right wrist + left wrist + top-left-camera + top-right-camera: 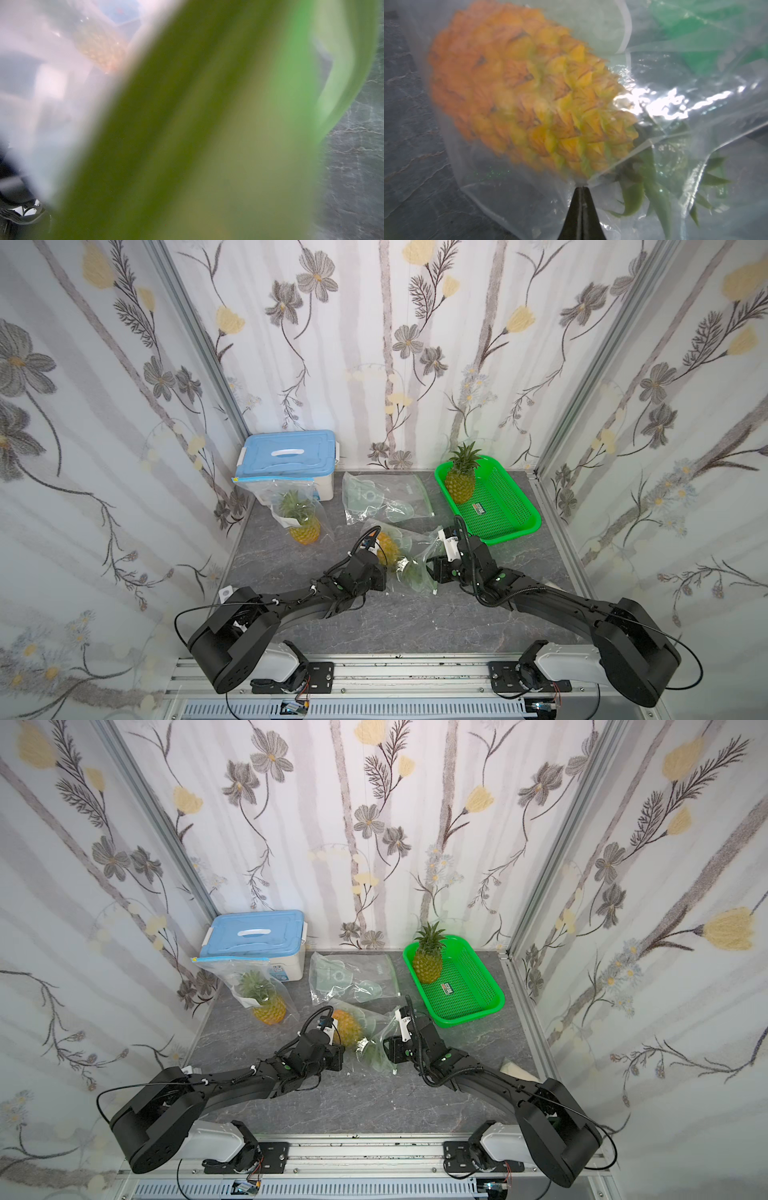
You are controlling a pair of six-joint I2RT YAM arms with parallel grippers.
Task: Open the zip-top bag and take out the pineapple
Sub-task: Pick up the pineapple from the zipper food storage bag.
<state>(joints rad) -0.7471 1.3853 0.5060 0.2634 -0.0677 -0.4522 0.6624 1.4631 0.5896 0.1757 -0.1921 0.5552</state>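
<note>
Two black robot arms meet over a clear zip-top bag [415,572] lying on its side in the middle of a grey, stone-patterned bench [395,626]. Inside it lies a pineapple [529,93]. Its yellow-orange body points toward the left arm [332,593] and its green leaves toward the right arm [519,589], where the bag's mouth appears to be.

In the left wrist view, the left jaws are pressed shut on a fold of the bag's film. They sit just beside the fruit, where the body meets the leaves, with plastic between them and the skin. The right jaws sit at the mouth end, near the leaves. A green blur fills the right wrist view, but they are part open and do not hold anything yet.

The step in hand looks like parting the mouth or reaching in, with the left side anchoring the bag. Whether the zip is fully parted is unclear. The next move calls for a firm hold on the leaves, then a pull away from the pinned film.
</note>
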